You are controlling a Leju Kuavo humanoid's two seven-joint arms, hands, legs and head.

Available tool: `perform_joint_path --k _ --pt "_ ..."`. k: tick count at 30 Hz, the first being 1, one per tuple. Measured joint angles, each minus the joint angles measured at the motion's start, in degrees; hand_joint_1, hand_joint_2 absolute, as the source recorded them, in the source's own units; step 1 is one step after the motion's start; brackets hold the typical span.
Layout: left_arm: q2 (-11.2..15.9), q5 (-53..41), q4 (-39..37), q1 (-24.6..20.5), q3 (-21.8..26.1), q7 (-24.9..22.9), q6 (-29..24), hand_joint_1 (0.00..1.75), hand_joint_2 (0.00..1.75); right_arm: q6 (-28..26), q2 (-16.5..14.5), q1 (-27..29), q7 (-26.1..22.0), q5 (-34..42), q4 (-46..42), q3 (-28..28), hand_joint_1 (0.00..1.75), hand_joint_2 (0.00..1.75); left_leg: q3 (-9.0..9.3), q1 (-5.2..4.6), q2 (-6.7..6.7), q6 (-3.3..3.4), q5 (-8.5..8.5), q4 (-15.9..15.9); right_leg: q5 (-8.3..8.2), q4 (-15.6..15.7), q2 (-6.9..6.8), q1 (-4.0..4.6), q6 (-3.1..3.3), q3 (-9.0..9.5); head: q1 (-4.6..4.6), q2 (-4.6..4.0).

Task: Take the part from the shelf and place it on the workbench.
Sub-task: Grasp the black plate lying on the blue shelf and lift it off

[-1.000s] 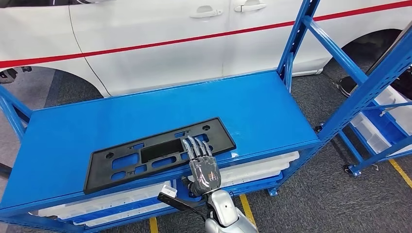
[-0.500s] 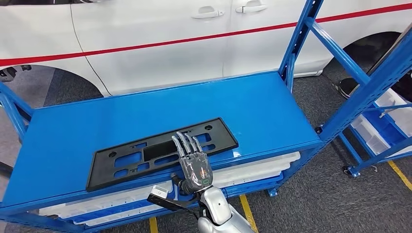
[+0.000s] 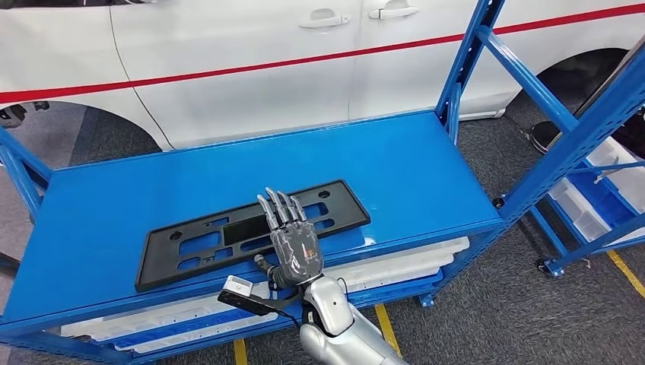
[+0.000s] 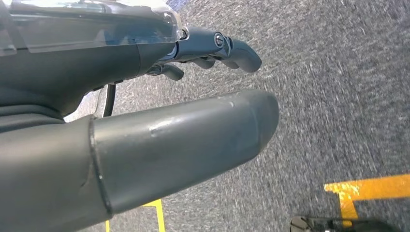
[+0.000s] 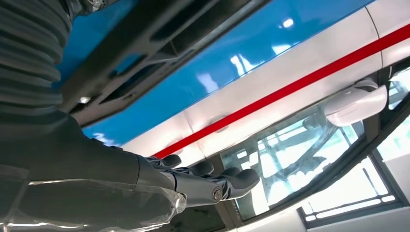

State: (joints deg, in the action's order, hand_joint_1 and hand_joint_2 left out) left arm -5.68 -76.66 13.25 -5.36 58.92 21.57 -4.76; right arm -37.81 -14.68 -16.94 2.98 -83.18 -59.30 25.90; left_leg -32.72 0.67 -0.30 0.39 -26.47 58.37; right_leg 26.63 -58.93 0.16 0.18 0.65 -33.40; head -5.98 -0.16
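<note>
- Since a second ago the right hand (image 3: pixel 293 242) has slid toward the robot's left over the flat black plastic plate frame with cut-outs (image 3: pixel 228 239); that part lies much where it was on the blue metal shelf (image 3: pixel 114 205)
- Head view: fingers straight and close together, spread flat above the part — holding nothing; whether they touch it I cannot tell; white car with a red stripe (image 3: pixel 251 68) stands behind the shelf
- Left wrist view: left hand (image 4: pixel 193 92) hangs over grey carpet (image 4: pixel 338 96) with yellow floor tape (image 4: pixel 372 188), thumb apart from lightly curled fingers, holding nothing
- Right wrist view: right hand's dark fingers (image 5: pixel 212 183) extended, holding nothing — black part (image 5: pixel 145 53) beside them
</note>
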Motion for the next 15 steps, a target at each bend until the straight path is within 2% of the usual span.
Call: perform_joint_path --k 2,3,5,6,7,8,10,11,12,13,15 --pt "-0.1 -0.1 0.0 -0.1 -0.1 0.0 0.1 0.0 0.0 0.0 -0.1 -0.5 0.3 -0.2 0.1 0.3 0.0 1.75 -0.44 0.11 0.03 -0.64 -1.03 1.2 -0.34 0.6 -0.04 -0.29 0.62 0.29 0.01 0.0" --pt "-0.1 -0.1 0.0 -0.2 -0.1 0.0 0.1 0.0 0.0 0.0 -0.1 -0.9 0.7 -0.5 0.3 0.5 0.0 1.75 -1.37 0.17 0.05 -0.92 -2.37 3.3 -0.49 0.9 -0.09 -0.46 0.89 0.42 0.02 0.01" --pt "-0.1 -0.4 0.0 -0.3 -0.3 -0.2 0.2 0.0 0.0 0.0 -0.1 -1.6 1.9 -1.6 1.6 0.8 0.0 1.75 -4.62 0.29 0.07 -1.41 -5.78 10.3 -0.53 0.9 -0.16 -0.46 1.11 0.41 0.03 0.01" --pt "-0.1 -0.5 0.0 -0.4 -0.5 -0.4 0.2 0.0 0.0 0.0 -0.1 -2.0 2.7 -2.3 2.7 0.9 0.0 1.75 -6.24 0.34 0.07 -1.6 -6.85 13.6 -0.52 0.8 -0.17 -0.45 1.14 0.38 0.03 0.01" --pt "-0.1 -0.7 0.0 -0.4 -0.7 -0.6 0.3 0.0 0.0 0.0 -0.1 -2.4 3.4 -3.0 4.1 1.0 0.0 1.75 -7.14 0.38 0.07 -1.72 -6.91 15.3 -0.49 0.8 -0.17 -0.44 1.14 0.37 0.03 0.01" --pt "-0.1 -0.9 0.0 -0.4 -0.9 -0.8 0.5 0.0 0.0 0.0 -0.1 -2.9 4.2 -3.6 5.6 1.1 0.0 1.75 -7.01 0.42 0.08 -1.75 -5.86 14.8 -0.43 0.7 -0.14 -0.45 1.12 0.36 0.03 0.01" --pt "-0.1 -1.1 0.0 -0.7 -1.3 -1.0 0.7 0.0 0.0 0.0 0.0 -4.1 5.6 -4.9 8.9 1.1 0.0 1.75 -3.97 0.5 0.1 -1.62 -1.84 8.0 -0.24 0.3 -0.08 -0.5 0.89 0.37 0.03 0.0" --pt "-0.1 -1.2 0.0 -0.9 -1.4 -1.0 0.8 0.0 0.0 0.1 0.0 -4.9 6.1 -5.4 10.5 1.2 0.0 1.75 -2.21 0.4 0.1 -1.43 -0.45 4.3 -0.1 0.1 -0.04 -0.4 0.66 0.3 0.03 0.0" --pt "-0.1 -1.2 0.0 -1.1 -1.6 -1.0 0.8 0.0 0.0 0.1 0.1 -5.7 6.5 -5.8 12.1 1.2 0.0 1.75 -1.0 0.3 0.08 -1.14 0.31 1.7 -0.03 0.0 -0.02 -0.29 0.39 0.23 0.02 0.01" --pt "-0.1 -1.2 0.0 -1.3 -1.7 -1.1 0.9 0.0 0.0 0.1 0.2 -6.3 6.8 -6.2 13.4 1.2 0.0 1.75 -0.46 0.17 0.05 -0.83 0.37 0.5 -0.02 -0.1 0.0 -0.2 0.12 0.18 0.02 0.01" --pt "-0.1 -1.2 0.0 -1.4 -2.0 -1.1 0.9 0.0 0.0 0.1 0.3 -7.4 7.1 -6.5 15.7 1.4 0.0 1.75 -0.33 0.07 -0.02 -0.12 0.39 0.1 -0.15 0.1 0.03 -0.11 -0.45 0.23 0.0 0.0"
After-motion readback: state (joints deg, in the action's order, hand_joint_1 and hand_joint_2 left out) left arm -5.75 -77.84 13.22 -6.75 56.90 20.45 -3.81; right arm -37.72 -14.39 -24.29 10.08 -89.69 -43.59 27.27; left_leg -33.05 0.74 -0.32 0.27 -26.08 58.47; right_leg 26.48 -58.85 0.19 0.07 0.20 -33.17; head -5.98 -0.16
